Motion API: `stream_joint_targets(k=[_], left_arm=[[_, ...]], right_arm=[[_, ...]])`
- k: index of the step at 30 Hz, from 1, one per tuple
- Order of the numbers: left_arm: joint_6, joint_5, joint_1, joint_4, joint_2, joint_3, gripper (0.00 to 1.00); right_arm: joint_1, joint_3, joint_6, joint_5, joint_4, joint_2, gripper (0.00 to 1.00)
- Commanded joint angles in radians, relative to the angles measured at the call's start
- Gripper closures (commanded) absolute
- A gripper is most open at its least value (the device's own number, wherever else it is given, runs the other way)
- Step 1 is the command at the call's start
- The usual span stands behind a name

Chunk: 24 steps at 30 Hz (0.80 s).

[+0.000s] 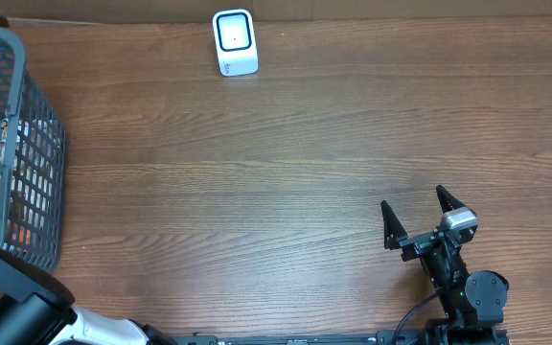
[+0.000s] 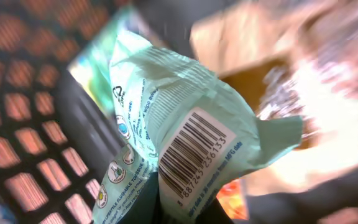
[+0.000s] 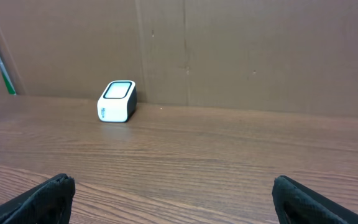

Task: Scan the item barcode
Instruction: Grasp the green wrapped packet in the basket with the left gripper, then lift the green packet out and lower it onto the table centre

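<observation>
- The wooden table (image 1: 286, 163) stretched away in front of the right gripper (image 1: 411, 197), bare wood showing between its two fingers.
- The grey mesh basket (image 1: 27, 144) stood far to the left of the right jaws; the left arm (image 1: 17, 297) reached into it, and its lattice wall lay blurred behind the left jaws.
- The right gripper hovered well above the table, its jaws spread wide and holding nothing.
- The white barcode scanner (image 1: 235, 42) sat well ahead of the right jaws and off to their left, by the table's far edge, its window facing up.
- The left gripper (image 2: 188, 218) was closed, and it appeared to pinch the bottom edge of a pale green packet (image 2: 166, 112) inside the basket.
- The packet rose crumpled straight up from those jaws, filling the wrist view, with other shiny wrappers blurred behind it.
- Its barcode (image 2: 194, 152), black bars on a white panel, sat just above the left jaws, tilted and facing the wrist camera.
</observation>
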Motion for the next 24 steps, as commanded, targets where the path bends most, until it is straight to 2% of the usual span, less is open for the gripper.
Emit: stream_joint_targets(k=[1,6,14,19,24], left_arm=[[-0.055,0.027,-0.046,-0.032,-0.088,0.137,0.96],[-0.055,0.099,-0.120,-0.046,-0.172,0.256,0.95],[-0.058,0.098,-0.315,-0.035,-0.370,0.329,0.96],[-0.073,0.099,-0.529,-0.083,-0.474,0.329,0.96],[-0.126,0.098,-0.770,-0.220,-0.486,0.324,0.96]], right_arm=[[0.000,-0.011,-0.002,0.007,0.006,-0.011,0.00],[0.000,-0.011,-0.002,0.007,0.006,-0.011,0.00],[0.000,-0.011,-0.002,0.007,0.006,-0.011,0.00],[0.000,-0.011,-0.002,0.007,0.006,-0.011,0.00],[0.000,-0.011,-0.002,0.007,0.006,-0.011,0.00]])
